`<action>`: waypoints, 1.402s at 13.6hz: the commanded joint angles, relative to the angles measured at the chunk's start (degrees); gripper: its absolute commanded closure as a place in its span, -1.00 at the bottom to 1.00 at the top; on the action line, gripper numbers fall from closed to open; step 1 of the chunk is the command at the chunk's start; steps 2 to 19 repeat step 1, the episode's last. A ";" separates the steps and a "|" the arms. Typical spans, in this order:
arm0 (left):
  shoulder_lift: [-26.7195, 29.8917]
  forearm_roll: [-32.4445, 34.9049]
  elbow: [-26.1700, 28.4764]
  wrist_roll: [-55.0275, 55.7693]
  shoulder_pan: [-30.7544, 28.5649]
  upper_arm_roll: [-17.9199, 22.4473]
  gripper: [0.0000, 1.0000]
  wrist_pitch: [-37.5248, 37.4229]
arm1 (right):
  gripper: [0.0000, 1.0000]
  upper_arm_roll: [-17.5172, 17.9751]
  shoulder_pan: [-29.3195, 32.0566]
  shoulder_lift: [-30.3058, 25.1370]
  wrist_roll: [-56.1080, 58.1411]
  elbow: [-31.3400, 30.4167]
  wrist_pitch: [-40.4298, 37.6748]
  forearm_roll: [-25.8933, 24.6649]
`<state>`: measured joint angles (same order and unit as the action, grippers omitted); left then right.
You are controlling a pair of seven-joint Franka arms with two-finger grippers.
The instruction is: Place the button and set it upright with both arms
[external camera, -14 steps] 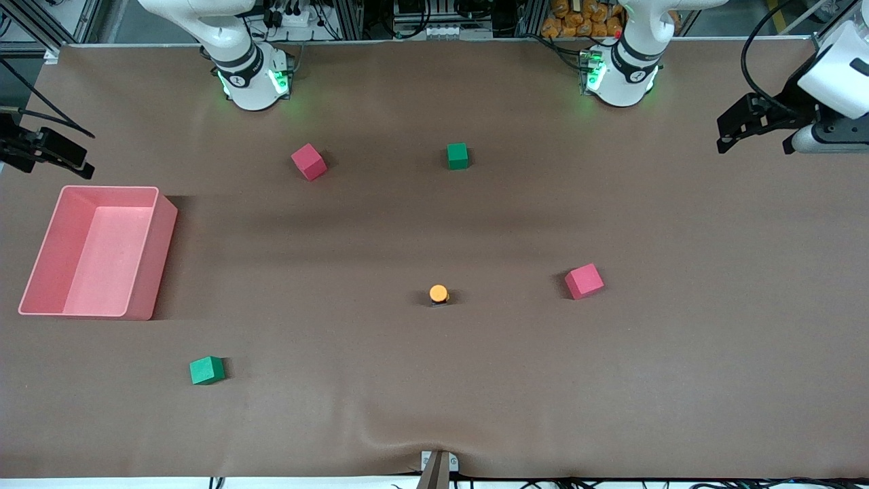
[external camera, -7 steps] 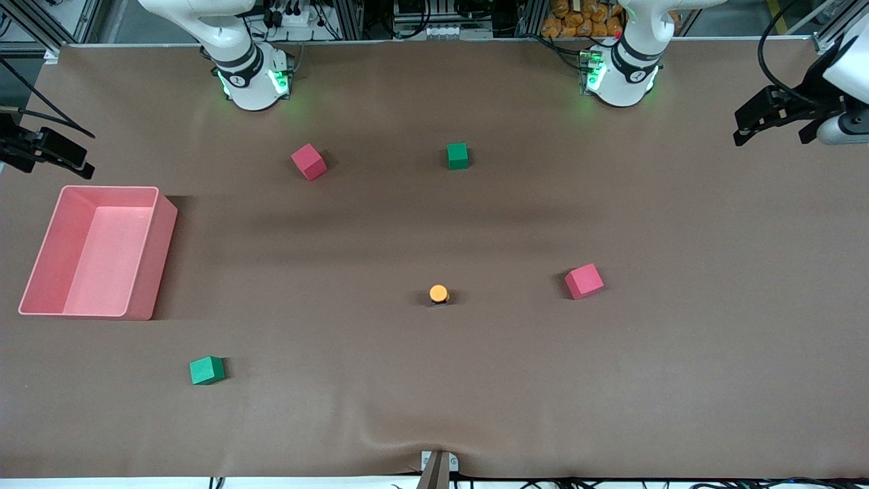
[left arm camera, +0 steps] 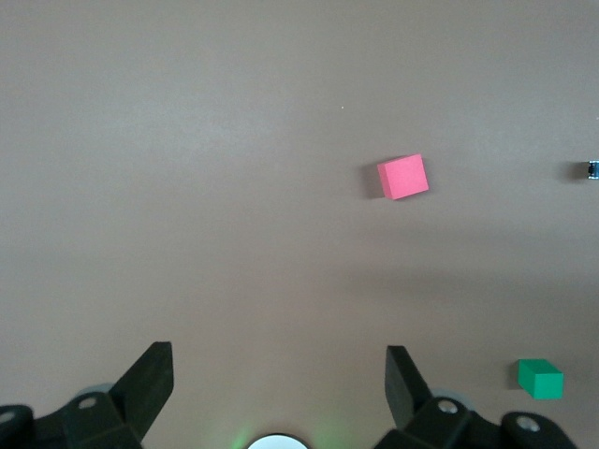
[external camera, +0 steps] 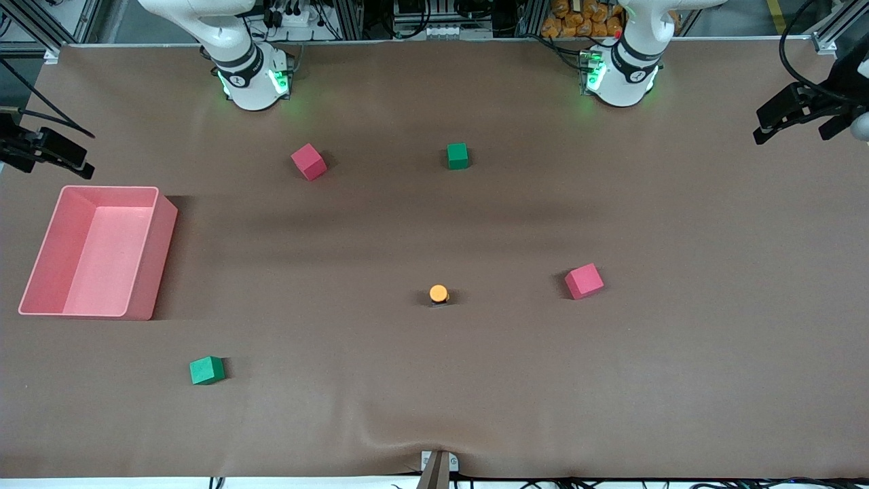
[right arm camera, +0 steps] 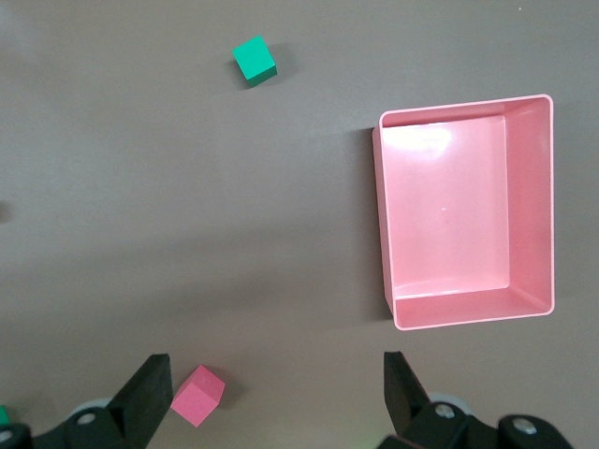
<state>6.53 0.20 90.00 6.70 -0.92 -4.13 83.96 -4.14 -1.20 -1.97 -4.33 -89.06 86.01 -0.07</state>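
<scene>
Button upright on table; both grippers raised, empty, jaws wide.
Button [external camera: 439, 293] stands orange cap up, well apart from left gripper [external camera: 794, 119] and right gripper [external camera: 51, 153], each over its own table end.

Left gripper [left arm camera: 279, 379] — jaws spread wide, empty — above brown table [left arm camera: 187, 140]; red cube [left arm camera: 403, 177], green cube [left arm camera: 540, 378] visible.
</scene>
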 commanded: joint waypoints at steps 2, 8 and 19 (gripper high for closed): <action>0.68 0.33 -0.09 -0.10 0.57 0.35 -1.00 -0.64 | -1.00 0.18 0.50 -0.23 0.55 0.46 -0.67 0.86; 0.68 0.33 -0.09 -0.10 0.57 0.35 -1.00 -0.64 | -1.00 0.18 0.50 -0.23 0.55 0.46 -0.67 0.86; 0.68 0.33 -0.09 -0.10 0.57 0.35 -1.00 -0.64 | -1.00 0.18 0.50 -0.23 0.55 0.46 -0.67 0.86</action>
